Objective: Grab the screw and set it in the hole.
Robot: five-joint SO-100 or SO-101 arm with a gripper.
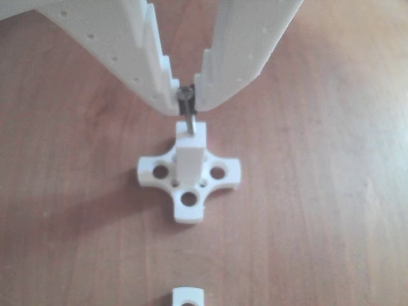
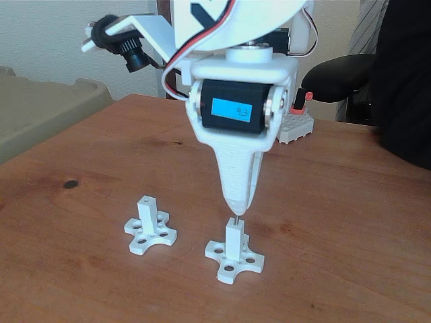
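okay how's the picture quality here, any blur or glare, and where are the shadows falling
Other view: soft and washed out, the gripper overexposed, the screw a dark blur above the white post, with a faint shadow left of the base. Fixed view: sharper, daylight sheen on the table, bright wall behind, short soft shadows under both posts.

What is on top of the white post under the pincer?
The screw, held upright by the shut pincer, stands on the post. Its tip covers the hole, so depth of entry cannot be seen.
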